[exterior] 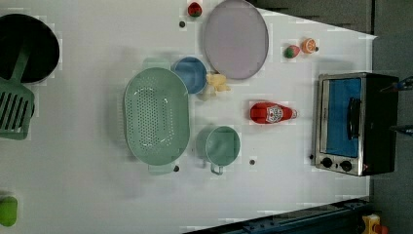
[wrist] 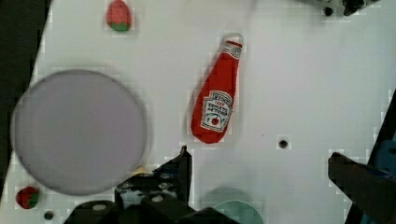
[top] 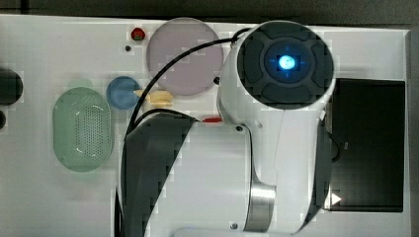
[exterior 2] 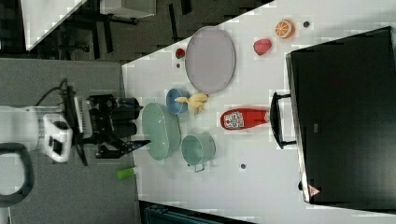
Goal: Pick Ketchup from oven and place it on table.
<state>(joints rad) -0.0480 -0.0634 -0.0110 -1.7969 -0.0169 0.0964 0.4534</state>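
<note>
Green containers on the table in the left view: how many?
2. The perforated colander lies mid-table; the small handled pot sits apart from it, on the left view's right, toward the oven. Others may be hidden.

So the arm's a chunky glossy white robot arm point(top: 207, 173) with dark grey panels and a brushed silver ring at one joint. On top there's a round black button pad point(top: 286, 64) with a glowing blue light in the middle. A black cable point(top: 168, 69) loops off it. The black metal claw point(exterior 2: 133, 135) sits on a white wrist.
</note>
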